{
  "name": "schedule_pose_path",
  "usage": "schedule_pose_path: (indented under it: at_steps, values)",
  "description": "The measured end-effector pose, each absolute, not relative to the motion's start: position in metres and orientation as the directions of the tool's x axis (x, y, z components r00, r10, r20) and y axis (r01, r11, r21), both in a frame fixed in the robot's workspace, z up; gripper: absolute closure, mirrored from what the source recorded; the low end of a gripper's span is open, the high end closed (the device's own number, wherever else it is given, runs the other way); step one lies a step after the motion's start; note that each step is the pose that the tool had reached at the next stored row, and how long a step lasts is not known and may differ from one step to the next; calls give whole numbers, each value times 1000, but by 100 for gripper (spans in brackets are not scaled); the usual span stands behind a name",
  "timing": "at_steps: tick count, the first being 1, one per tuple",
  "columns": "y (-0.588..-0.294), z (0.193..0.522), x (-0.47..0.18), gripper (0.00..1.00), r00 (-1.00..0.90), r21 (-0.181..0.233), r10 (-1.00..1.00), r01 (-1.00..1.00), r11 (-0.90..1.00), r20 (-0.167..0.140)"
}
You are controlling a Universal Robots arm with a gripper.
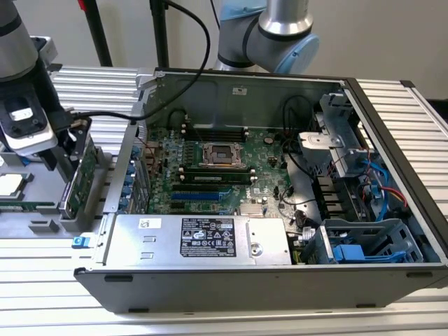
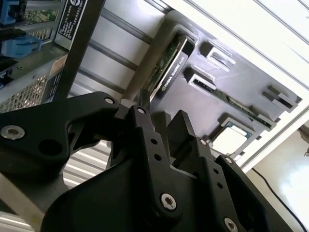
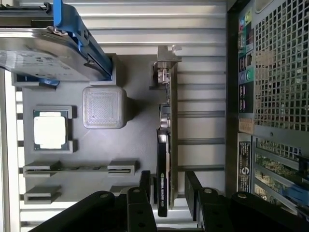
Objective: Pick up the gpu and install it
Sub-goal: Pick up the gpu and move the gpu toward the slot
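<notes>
The hand (image 3: 169, 178) is open, its two black fingers (image 3: 146, 180) over the middle of the gpu (image 3: 164, 145). A thin gap shows on each side in the first wrist view, so it has hold of nothing.

The gpu stands on its long edge in a slot of a grey tray (image 3: 137, 87), along the tray's border nearest the computer case (image 3: 275, 72). Its silver bracket (image 3: 166, 54) is at the upper end in the first wrist view. Between card and case runs an open strip of ribbed tabletop (image 3: 203, 96).

On the tray's other side, well apart from the card, sit a processor chip (image 3: 49, 131), a square grey block (image 3: 104, 107) and a hard drive (image 3: 43, 53) with a blue rail.

In the exterior view the hand (image 1: 70, 155) hangs over the gpu (image 1: 80, 175) at that view's left, just beside the case wall (image 1: 126, 175). The case (image 1: 280, 283) lies open-topped, its green board (image 1: 224, 168) exposed, with a silver power supply (image 1: 203, 238) along the near edge.
</notes>
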State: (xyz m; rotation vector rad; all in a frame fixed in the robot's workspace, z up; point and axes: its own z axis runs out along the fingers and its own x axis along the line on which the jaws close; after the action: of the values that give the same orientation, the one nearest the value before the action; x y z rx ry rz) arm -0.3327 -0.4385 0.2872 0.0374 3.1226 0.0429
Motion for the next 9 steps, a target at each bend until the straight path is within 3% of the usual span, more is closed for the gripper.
schedule_pose_path:
  at_steps: [9]
  values:
    - [-439, 281, -333, 0, -1000, 23, 24, 24, 999, -18]
